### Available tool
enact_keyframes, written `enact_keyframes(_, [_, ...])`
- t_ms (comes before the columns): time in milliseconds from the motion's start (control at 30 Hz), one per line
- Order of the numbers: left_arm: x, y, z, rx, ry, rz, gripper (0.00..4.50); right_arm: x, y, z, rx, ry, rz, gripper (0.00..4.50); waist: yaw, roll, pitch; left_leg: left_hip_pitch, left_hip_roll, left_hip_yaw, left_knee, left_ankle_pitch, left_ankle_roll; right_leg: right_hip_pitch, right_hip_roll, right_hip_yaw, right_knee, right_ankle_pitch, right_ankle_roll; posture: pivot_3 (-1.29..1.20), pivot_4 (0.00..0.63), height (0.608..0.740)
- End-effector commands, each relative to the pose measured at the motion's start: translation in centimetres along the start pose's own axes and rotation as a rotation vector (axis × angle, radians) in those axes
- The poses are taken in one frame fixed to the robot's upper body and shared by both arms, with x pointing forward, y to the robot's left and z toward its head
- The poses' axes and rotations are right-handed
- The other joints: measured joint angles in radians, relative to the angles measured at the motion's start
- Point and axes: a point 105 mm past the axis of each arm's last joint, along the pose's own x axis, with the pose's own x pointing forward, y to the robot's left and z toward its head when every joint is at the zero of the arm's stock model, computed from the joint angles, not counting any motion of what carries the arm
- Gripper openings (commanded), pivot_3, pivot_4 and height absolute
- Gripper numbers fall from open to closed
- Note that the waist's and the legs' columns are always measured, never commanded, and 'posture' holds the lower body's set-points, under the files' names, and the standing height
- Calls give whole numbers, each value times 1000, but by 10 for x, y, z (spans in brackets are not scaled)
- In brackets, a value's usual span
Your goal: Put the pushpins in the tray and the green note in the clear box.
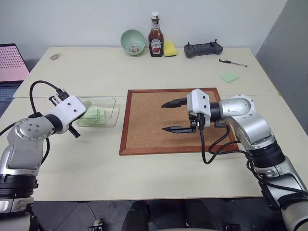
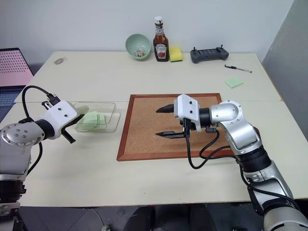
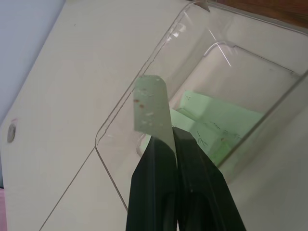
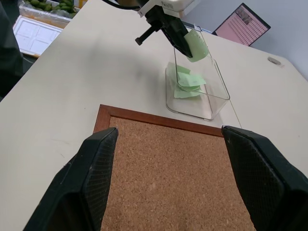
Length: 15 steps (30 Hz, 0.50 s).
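One green note is pinched in the left claw, right over the clear box where other green slips lie. Next, I think, it must let go. The right claw waits wide apart over the cork board.

Even, bright indoor light falls from above on the pale worktop, with only soft, faint shadows under the arms. The clear box catches thin white glints along its rim. In the left wrist view the left end effector is close and slightly soft. The right end effector's fingers loom large and blurred
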Motion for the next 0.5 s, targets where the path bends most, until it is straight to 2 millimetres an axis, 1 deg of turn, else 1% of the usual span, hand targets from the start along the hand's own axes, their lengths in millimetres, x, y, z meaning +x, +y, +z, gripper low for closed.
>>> enact_keyframes(33, [-1,11,10,24,-32,46,418,-3,-2,9,-37,-28,-22,3707,-1,0,0,0,0,0,0,0,0,0,0,0,0,0,0,0,150,740])
enact_keyframes(67, [-1,12,11,26,-36,49,683,-3,-3,9,-37,-29,-24,3707,-2,0,0,0,0,0,0,0,0,0,0,0,0,0,0,0,150,740])
enact_keyframes(233, [-4,14,16,31,-48,45,1618,-4,-3,7,-37,-23,-28,3707,-5,0,0,0,0,0,0,0,0,0,0,0,0,0,0,0,150,740])
enact_keyframes(300, [-5,13,17,32,-52,41,1884,-4,-3,6,-37,-21,-29,3707,-5,0,0,0,0,0,0,0,0,0,0,0,0,0,0,0,150,740])
enact_keyframes(333, [-5,12,18,32,-53,38,2236,-4,-3,6,-37,-21,-30,3707,-5,0,0,0,0,0,0,0,0,0,0,0,0,0,0,0,150,740])
enact_keyframes(367, [-6,10,19,31,-58,30,2341,-5,-4,6,-37,-19,-32,3707,-5,0,0,0,0,0,0,0,0,0,0,0,0,0,0,0,150,740])
enact_keyframes(433, [-8,6,21,17,-66,12,2875,-6,-5,6,-38,-15,-36,3707,-5,0,0,0,0,0,0,0,0,0,0,0,0,0,0,0,150,740])
enact_keyframes(467, [-8,3,22,0,-70,3,2960,-7,-5,5,-38,-13,-40,3707,-5,0,0,0,0,0,0,0,0,0,0,0,0,0,0,0,150,740])
enact_keyframes(500, [-9,1,22,-22,-73,-3,3189,-7,-6,5,-38,-12,-43,3707,-5,0,0,0,0,0,0,0,0,0,0,0,0,0,0,0,150,740])
